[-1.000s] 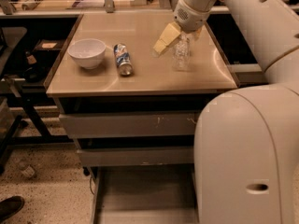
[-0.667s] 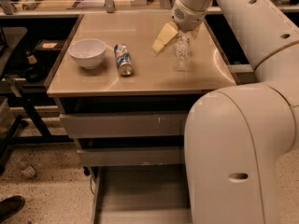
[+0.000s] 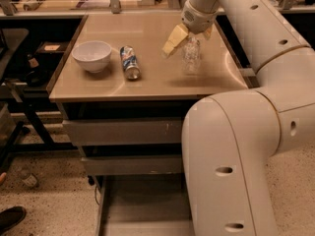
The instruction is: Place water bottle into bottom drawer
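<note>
The water bottle stands upright on the tan tabletop, right of centre. My gripper hangs over the bottle's top with its yellowish fingers spread on either side of the neck, open and not clamped on it. The bottom drawer is pulled out below the cabinet, a shallow grey tray with nothing in it. My big white arm link covers the drawer's right part.
A white bowl and a blue-and-silver soda can lying on its side sit on the left half of the table. The top and middle drawer fronts are shut. A dark shoe is on the floor at the lower left.
The gripper and bottle stay where they were on the table. My large white arm link has shifted left and fills less of the right foreground.
</note>
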{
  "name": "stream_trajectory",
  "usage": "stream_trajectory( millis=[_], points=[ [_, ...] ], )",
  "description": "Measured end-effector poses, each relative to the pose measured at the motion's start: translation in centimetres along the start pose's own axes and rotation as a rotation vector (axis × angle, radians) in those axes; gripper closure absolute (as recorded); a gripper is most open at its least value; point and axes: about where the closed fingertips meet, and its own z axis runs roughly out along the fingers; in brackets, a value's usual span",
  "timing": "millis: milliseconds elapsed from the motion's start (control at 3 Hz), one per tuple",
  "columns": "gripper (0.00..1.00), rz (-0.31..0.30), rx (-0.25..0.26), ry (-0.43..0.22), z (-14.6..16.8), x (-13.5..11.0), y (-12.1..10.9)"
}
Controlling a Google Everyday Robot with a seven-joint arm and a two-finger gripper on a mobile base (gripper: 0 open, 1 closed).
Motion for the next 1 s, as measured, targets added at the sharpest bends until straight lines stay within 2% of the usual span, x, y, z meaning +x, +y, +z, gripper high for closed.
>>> stream_trajectory(
  millis=[1000],
  points=[
    [0.0,0.06,0.022,0.001,2.7,0.3,-3.4]
  ],
)
